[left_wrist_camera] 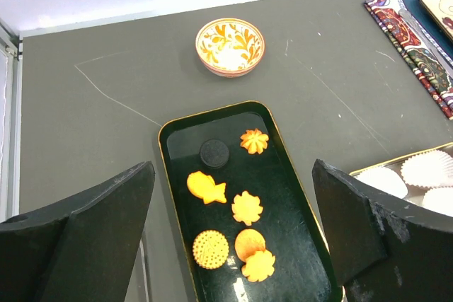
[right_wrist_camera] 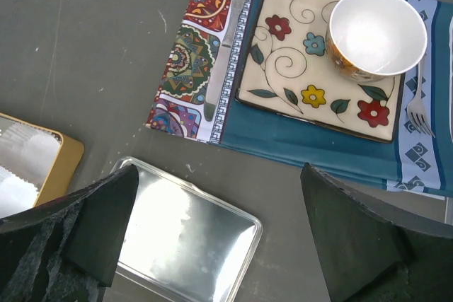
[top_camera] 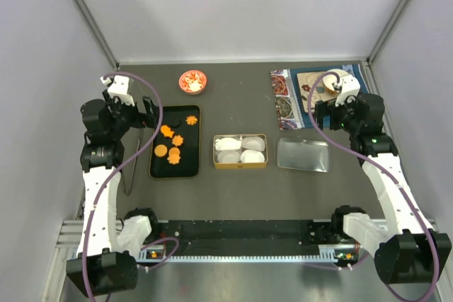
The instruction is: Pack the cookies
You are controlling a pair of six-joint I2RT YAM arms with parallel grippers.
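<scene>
Both hands are released with nothing in them. The left hand hangs above the black tray, its jaws spread wide but narrower than the tray is across. The right hand is open in the same way, over the silver lid and the near edge of the patterned mat.

The cookies all lie flat on the tray, none packed yet. Most are bunched toward its 6 o'clock end, one sits alone near 1 o'clock, and a dark round piece lies by it. Two of the lowest overlap or at least touch, which I judge will make a clean pick harder there.

At the tray's 3 o'clock sits the gold tin, lined with white paper cups. The lid lies at the tin's 3 o'clock, so the layout reads as a line: pick, drop, then close. The small red bowl at the tray's 12 o'clock and the plate and cup on the mat are well apart from that path.

Bare bench separates the tray and the tin, so a short sideways carry looks free. The tray's raised rim and the tin's wall are the edges to clear. The lone cookie has the most open room around it.
</scene>
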